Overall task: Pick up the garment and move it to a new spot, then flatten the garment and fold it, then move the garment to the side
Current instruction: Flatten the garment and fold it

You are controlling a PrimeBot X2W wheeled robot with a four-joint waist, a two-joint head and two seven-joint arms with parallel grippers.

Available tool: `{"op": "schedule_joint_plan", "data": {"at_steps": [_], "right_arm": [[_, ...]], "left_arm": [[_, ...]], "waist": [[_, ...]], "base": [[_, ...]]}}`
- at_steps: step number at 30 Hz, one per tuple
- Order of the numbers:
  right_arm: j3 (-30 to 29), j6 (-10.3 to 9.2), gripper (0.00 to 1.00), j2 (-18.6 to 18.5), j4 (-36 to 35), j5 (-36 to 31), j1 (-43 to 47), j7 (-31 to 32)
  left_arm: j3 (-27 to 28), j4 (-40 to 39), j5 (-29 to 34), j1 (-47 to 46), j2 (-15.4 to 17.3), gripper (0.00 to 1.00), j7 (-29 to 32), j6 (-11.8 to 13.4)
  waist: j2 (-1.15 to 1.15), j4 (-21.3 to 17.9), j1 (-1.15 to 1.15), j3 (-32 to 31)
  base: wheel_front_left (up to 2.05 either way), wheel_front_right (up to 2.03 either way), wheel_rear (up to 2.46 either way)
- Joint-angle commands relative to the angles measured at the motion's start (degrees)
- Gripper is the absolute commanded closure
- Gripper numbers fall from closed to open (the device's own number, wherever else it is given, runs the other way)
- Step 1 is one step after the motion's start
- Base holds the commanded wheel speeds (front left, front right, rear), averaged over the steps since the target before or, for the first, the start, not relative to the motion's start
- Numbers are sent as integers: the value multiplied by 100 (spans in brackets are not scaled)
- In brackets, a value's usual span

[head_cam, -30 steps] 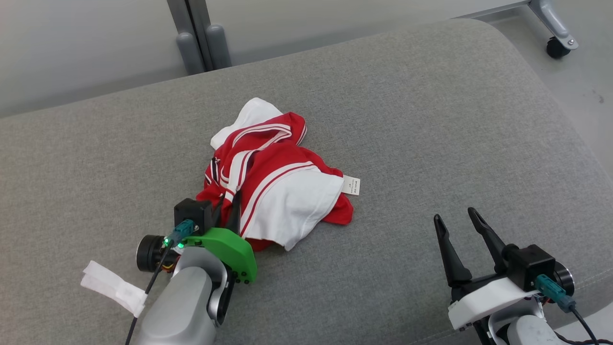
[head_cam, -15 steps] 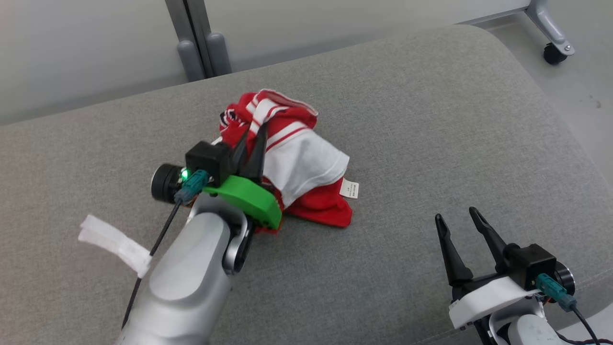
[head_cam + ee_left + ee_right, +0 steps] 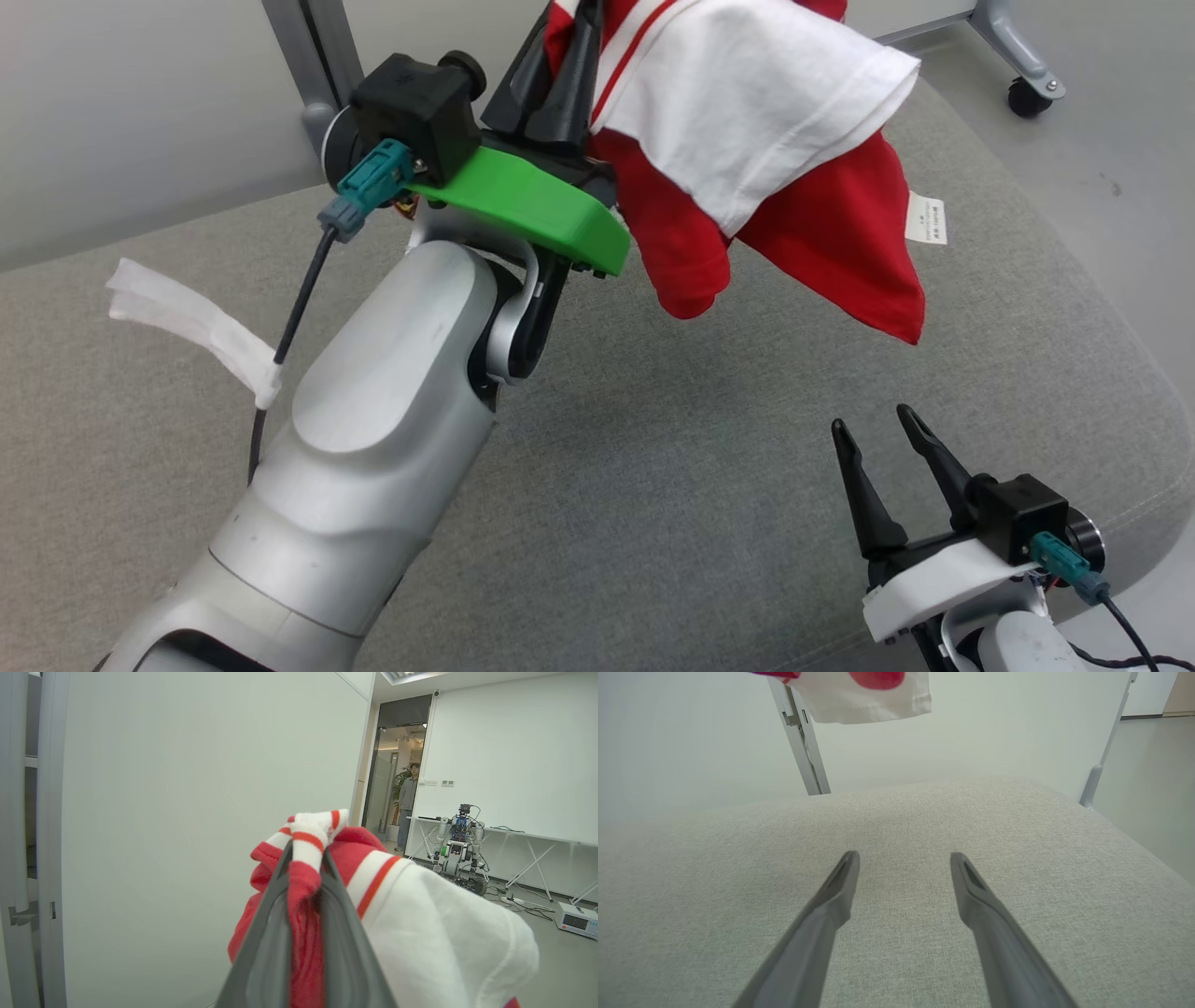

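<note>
The red and white garment (image 3: 766, 121) hangs in the air well above the grey cushion (image 3: 653, 485), bunched, with a white care label dangling at its right. My left gripper (image 3: 306, 851) is shut on the garment's red-and-white striped band, seen pinched between the dark fingers (image 3: 266, 933) in the left wrist view. In the head view the gripper's fingertips run off the top edge. My right gripper (image 3: 873, 429) stands open low at the front right over the cushion, nothing between its fingers (image 3: 831, 905). The garment's white hem (image 3: 868, 695) shows at the top of the right wrist view.
A white strip of tape (image 3: 187, 317) hangs on my left arm's cable. A grey post (image 3: 299, 65) stands behind the cushion. A caster wheel (image 3: 1027, 93) sits on the floor at the far right. In the left wrist view a person (image 3: 409, 798) and another robot (image 3: 460, 844) stand far off.
My left gripper closed on the garment and lifted it off the cushion, high toward the head camera. The right gripper stayed open in place. The head view shifted slightly.
</note>
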Motion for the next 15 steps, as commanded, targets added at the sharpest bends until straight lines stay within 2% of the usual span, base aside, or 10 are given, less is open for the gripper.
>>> {"op": "schedule_joint_plan", "data": {"at_steps": [1,9,15], "right_arm": [[-37,-8,0,-20,-36,53,-78,-3],[-230,-8,0,-20,-82,24,-128,-4],[-253,-8,0,-20,-81,-26,-189,-4]], "left_arm": [[28,154,-20,121,40,100,-4,63],[212,1907,143,878,147,100,-6,-48],[425,2790,246,1196,241,100,-5,-175]], "waist": [[0,28,0,67],[0,321,0,347],[0,516,0,443]], "base": [[0,0,0],[0,0,0],[0,0,0]]}}
